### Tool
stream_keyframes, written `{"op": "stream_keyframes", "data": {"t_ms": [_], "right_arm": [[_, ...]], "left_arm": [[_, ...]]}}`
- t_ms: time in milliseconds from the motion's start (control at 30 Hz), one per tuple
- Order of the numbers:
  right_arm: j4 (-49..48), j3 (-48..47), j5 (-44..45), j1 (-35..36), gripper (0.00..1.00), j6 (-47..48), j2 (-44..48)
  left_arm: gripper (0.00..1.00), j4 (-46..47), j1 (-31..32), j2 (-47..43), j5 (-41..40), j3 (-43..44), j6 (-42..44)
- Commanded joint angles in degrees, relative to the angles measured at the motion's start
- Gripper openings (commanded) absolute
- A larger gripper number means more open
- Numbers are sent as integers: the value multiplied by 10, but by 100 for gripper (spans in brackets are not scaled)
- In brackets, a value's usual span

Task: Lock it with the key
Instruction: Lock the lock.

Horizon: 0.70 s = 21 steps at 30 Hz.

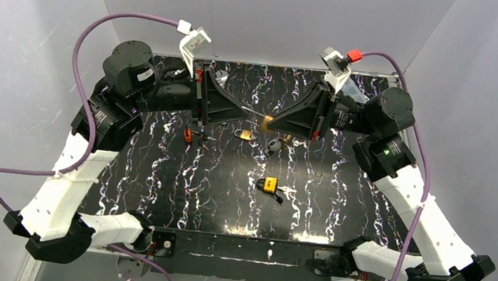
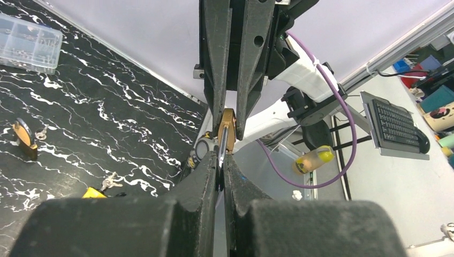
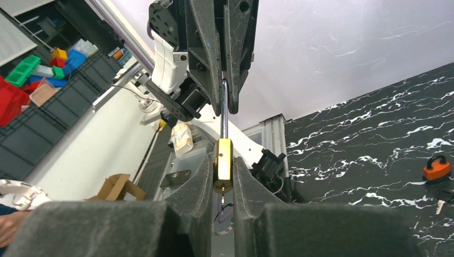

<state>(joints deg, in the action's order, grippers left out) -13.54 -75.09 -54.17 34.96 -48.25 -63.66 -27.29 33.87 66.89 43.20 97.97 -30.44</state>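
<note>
Right wrist view, item one: padlock (image 3: 222, 163), brass, held in mid-air above the far middle of the table (image 1: 156, 172), between the two arms.
- Shackle (image 3: 225, 104): steel, seen edge-on, running from the body toward the left arm. Cannot tell whether it is seated in the body.
- Key (image 3: 222, 201): appears to sit in the keyhole at the end of the body away from the shackle, with its ring (image 3: 221, 225) hanging free below. Small and partly hidden.
- Right gripper (image 3: 222, 170): clamped on the flat faces of the body.
- Left gripper (image 2: 220, 167): closed tight on the shackle, opposite the right, tips nearly meeting.

Step in hand, as judged: press shackle and body together, then turn the key.
- Keep both grippers on one line, so the shackle goes straight in without binding.
- Push along the shackle's axis only. Sideways load could twist the body out of the right fingers.
- Keep the right grip clear of the key end, because a hand must reach the key after closing.
- Free the left from the shackle only once the right alone holds the lock firmly.

Also on the table, well apart: yellow lock (image 1: 269, 184), orange lock (image 1: 188, 135), second brass lock (image 1: 245, 134).
</note>
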Motion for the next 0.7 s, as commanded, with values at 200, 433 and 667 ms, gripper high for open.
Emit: {"op": "stream_keyframes", "data": {"t_ms": [200,433,667], "right_arm": [[20,-50,26,18,1,30,4],[58,-72,50,38,1,75,-9],[59,-84,56,45,1,76,-20]], "left_arm": [[0,-45,3,-5,-30,-10,37],[0,-37,16,2,-35,-13,32],[0,-32,27,8,-40,-21,30]]}}
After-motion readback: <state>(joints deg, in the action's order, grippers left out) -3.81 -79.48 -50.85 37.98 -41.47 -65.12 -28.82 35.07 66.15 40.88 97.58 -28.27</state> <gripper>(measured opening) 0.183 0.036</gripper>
